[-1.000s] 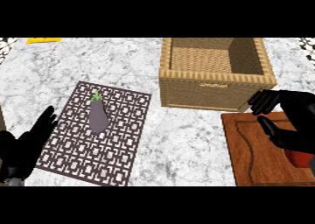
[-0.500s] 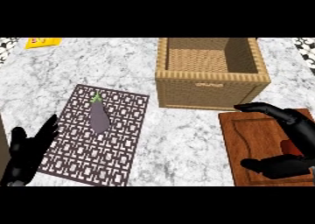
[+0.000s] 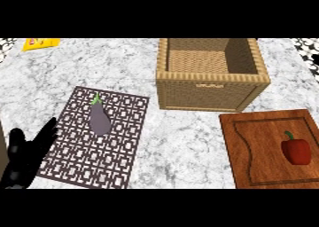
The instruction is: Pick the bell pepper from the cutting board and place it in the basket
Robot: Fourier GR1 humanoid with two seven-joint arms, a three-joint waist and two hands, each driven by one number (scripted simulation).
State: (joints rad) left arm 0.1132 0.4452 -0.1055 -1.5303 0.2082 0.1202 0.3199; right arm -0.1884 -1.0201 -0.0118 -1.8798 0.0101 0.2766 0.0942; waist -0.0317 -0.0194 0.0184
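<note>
On the cutting board (image 3: 263, 128), bell pepper (image 3: 297, 148) now exposed; left robot hand (image 3: 21, 159) wide.

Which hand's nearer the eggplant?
Left. The left hand sits open just lower-left of the eggplant, at the edge of the mat; the right hand is almost out of view.

— What is the surface (image 3: 116, 66) like?
— White marble with grey veins. A woven basket (image 3: 211, 79) stands on it toward the far side, right of centre.
— And nearer?
— A wooden cutting board (image 3: 260, 146) lies at the near right, just in front of the basket. A dark lattice-patterned mat (image 3: 110, 150) lies at the left, slightly turned. A yellow object (image 3: 41, 43) sits at the far left.
</note>
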